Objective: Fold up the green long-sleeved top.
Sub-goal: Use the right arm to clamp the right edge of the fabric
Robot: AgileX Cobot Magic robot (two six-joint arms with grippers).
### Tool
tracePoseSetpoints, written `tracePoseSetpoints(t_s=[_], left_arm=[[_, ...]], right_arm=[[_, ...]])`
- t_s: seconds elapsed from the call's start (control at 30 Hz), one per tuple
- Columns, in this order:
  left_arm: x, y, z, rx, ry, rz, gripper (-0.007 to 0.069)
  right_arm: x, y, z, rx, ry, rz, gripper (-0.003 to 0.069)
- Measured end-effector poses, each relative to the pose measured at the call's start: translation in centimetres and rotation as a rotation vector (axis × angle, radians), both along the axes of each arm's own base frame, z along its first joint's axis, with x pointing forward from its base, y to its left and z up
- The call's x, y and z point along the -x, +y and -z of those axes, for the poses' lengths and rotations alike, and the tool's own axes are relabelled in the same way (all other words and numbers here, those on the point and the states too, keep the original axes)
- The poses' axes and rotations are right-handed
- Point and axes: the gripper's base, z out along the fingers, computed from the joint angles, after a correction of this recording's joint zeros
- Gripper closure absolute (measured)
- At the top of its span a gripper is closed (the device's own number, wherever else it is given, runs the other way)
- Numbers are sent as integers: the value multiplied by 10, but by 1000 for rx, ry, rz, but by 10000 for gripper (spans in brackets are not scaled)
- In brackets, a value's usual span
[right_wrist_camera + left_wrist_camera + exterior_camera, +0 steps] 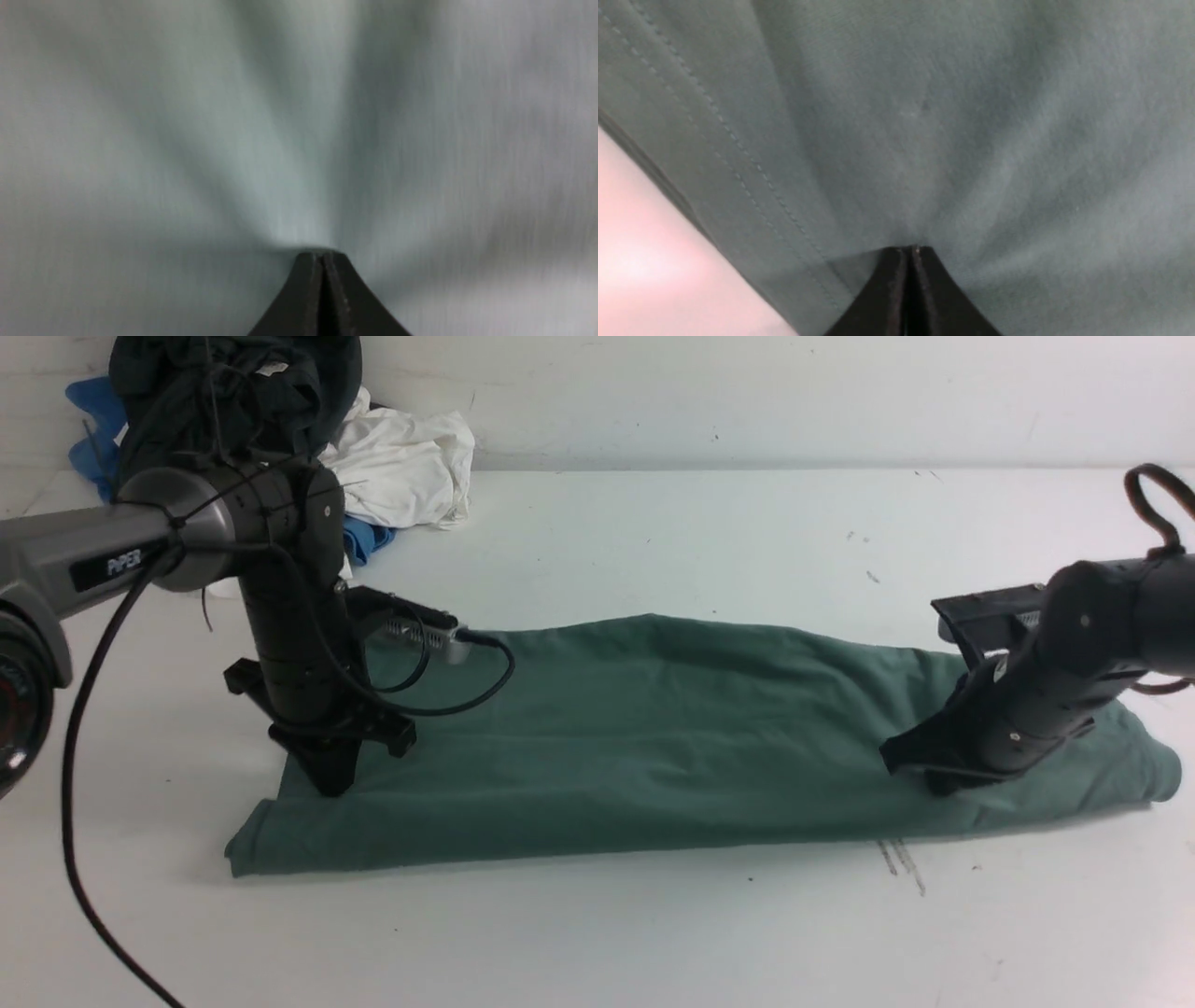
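**Long band made, short fold left**

We see the green top (653, 737) lying as a long flat band in front of the clothes pile (280, 420), stretching away from it to the right. The left gripper (329, 784), at the end nearest the pile, is clamped on the cloth. The right gripper (941, 782), at the end farthest from the pile, seems to pinch cloth too, though its view is blurred. We judge the lengthwise folds done and the end-to-end fold not yet made.

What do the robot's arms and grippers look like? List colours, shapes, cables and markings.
Both arms are round black segments; the left arm has a grey tube link with a white PiPER label and a black cable hanging beside it. The right arm carries a dark looped cable. The left gripper and right gripper are black and taper to a point.
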Motion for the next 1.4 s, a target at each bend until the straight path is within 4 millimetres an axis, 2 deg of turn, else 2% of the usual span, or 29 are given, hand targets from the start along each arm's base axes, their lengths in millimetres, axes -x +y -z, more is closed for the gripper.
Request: tracePoseSetpoints(t_s=[0.1,0.2,0.23,0.27,0.33,0.37,0.4,0.43,0.5,0.6,0.67,0.7,0.73,0.77,0.83,0.93,1.03,1.13,1.23,1.27,1.37,1.4], left_arm=[[21,5,-6,-11,2,-9,632],[36,8,-23,-7,-55,-16,632],[39,9,-33,-1,-89,-16,632],[41,9,-40,1,-114,-15,631],[45,10,-60,10,-178,-16,631],[45,10,-63,12,-190,-16,631],[49,10,-77,21,-235,-17,631],[49,11,-78,22,-239,-17,631],[54,11,-92,30,-278,-18,631],[55,11,-96,34,-288,-19,631],[55,11,-95,35,-286,-19,631],[55,11,-95,35,-286,-19,631],[55,11,-95,35,-286,-19,631],[55,11,-95,34,-285,-19,631],[54,11,-93,34,-280,-19,631],[53,11,-89,32,-270,-19,631],[52,11,-85,30,-258,-19,631],[50,10,-80,27,-244,-19,631],[48,10,-74,24,-230,-18,631],[47,10,-74,25,-230,-18,631],[45,9,-65,21,-208,-18,631],[44,9,-63,20,-202,-18,631]], right_arm=[[17,-2,-10,-8,33,8,671],[28,-3,-41,-27,-36,11,671],[32,-5,-60,-36,-91,14,671],[33,-6,-68,-40,-117,17,671],[37,-17,-98,-58,-206,57,670],[38,-18,-100,-59,-210,63,669],[38,-34,-115,-63,-261,114,659],[37,-36,-118,-63,-269,121,658],[34,-70,-127,-52,-302,224,611],[30,-101,-118,-37,-278,318,522],[25,-119,-102,-27,-235,367,420],[20,-126,-88,-25,-200,387,350],[20,-127,-86,-25,-195,389,338],[14,-131,-71,-23,-168,398,242],[4,-134,-47,-25,-142,406,120],[-6,-136,-20,-35,-123,420,23],[-12,-134,-1,-51,-113,433,-12],[-16,-129,7,-57,-109,425,4],[-18,-119,7,-56,-110,392,106],[-18,-118,7,-55,-109,386,116],[-19,-105,5,-45,-106,320,360],[-19,-103,3,-42,-106,304,421]])
